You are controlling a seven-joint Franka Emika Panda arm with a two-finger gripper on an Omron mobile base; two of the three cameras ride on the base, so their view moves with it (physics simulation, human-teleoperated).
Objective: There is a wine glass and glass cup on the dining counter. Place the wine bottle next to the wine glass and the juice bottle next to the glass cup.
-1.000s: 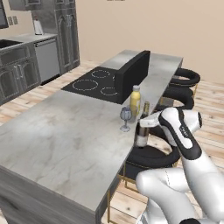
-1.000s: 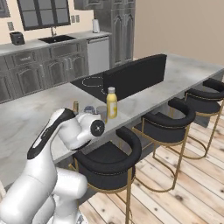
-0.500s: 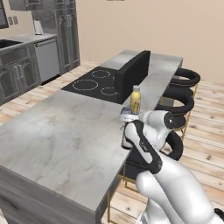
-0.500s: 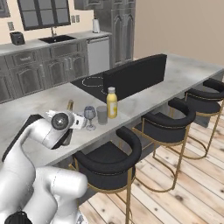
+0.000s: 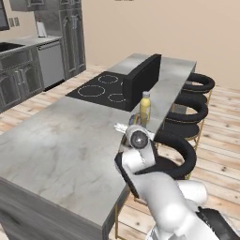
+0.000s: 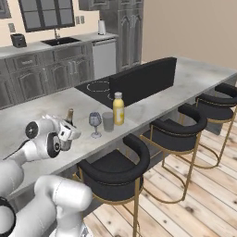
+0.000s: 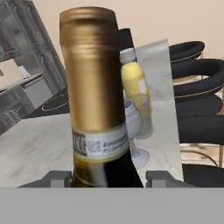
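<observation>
Landmark: wine glass (image 6: 95, 124), standing near the stool-side edge of the bench (image 6: 194, 76).

Wine bottle (image 6: 69, 117) held over the bench, near the wine glass on the side away from the cooktop (image 6: 98, 86), with a gap between them. In the hand view the wine bottle's gold-foil neck (image 7: 93, 83) rises up the middle, the pale band and dark shoulder below it.

Claw (image 6: 67, 134) at the bottle, high on its body; one fingertip (image 7: 56, 178) on each side of the dark shoulder. Clenched on it.

Glass cup (image 6: 108, 121) just beside the wine glass on the cooktop side. Juice bottle (image 6: 119, 109) just beyond the cup, close to touching it; contact unclear. In the left base view the juice bottle (image 5: 145, 108) shows above the wrist.

Black divider (image 6: 143, 81) well behind the wine glass. Black stools (image 6: 179, 134) line the bench edge nearest it.
</observation>
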